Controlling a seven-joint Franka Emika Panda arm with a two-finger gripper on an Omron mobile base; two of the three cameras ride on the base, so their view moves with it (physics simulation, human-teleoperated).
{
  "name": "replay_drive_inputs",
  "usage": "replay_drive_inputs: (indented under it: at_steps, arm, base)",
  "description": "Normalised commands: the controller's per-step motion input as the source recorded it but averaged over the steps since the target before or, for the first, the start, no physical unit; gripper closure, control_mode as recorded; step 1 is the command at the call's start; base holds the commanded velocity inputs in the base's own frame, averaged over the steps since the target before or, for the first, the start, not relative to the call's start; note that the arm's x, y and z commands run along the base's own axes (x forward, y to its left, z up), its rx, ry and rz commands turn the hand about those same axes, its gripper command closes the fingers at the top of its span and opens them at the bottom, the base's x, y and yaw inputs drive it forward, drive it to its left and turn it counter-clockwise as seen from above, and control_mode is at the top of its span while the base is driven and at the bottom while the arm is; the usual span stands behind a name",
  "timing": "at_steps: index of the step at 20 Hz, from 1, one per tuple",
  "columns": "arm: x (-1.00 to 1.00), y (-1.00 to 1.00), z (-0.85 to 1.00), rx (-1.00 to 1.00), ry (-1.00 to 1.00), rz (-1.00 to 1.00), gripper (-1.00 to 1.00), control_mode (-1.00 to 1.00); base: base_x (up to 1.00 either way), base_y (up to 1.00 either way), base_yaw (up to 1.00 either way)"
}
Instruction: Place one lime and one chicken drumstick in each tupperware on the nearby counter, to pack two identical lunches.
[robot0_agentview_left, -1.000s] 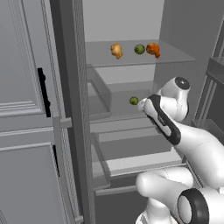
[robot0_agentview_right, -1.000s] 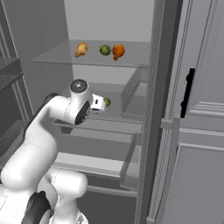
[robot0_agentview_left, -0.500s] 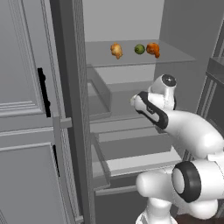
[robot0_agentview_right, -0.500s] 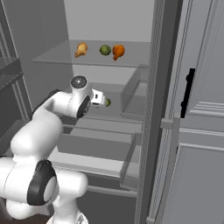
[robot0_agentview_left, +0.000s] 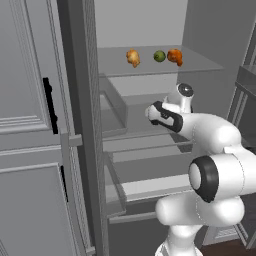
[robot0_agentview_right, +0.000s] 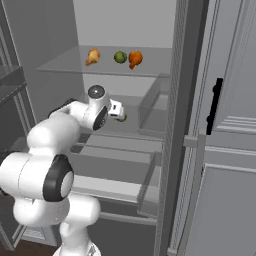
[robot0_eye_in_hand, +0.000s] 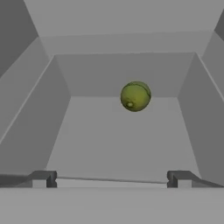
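an open grey fridge (robot0_agentview_left: 150, 130) with pale flat shelves stands between grey panelled cabinet doors (robot0_agentview_right: 230, 150) with black bar handles. on the upper glass shelf (robot0_agentview_right: 65, 65), near the top centre of both base views, sit three things in a row: a tan chicken drumstick (robot0_agentview_left: 132, 57), a round green lime (robot0_agentview_left: 159, 56) and an orange-brown chicken drumstick (robot0_agentview_left: 175, 56). a second round green lime (robot0_eye_in_hand: 135, 96) lies alone in a grey walled drawer (robot0_eye_in_hand: 122, 131), centre of the hand view. that makes two limes, two drumsticks. the white arm's two-finger gripper (robot0_eye_in_hand: 111, 178) faces this lime with its tips spread wide, holding nothing, well short of it.
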Motion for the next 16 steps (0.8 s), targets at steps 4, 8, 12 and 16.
replay_drive_inputs:
  at_steps: [4, 8, 12, 16]
  arm:
    - [0.44, -0.03, -0.25, 0.00, 0.08, 0.00, -1.00, -1.00]
    - [0.24, -0.04, -0.41, 0.00, 0.07, 0.00, -1.00, -1.00]
    - [0.17, -0.01, -0.39, 0.00, 0.03, 0.00, -1.00, -1.00]
    - [0.13, -0.13, -0.02, 0.00, 0.03, -0.02, -1.00, -1.00]
  base:
    - [0.00, 0.00, 0.00]
    - [0.00, 0.00, 0.00]
    - [0.00, 0.00, 0.00]
    - [0.00, 0.00, 0.00]
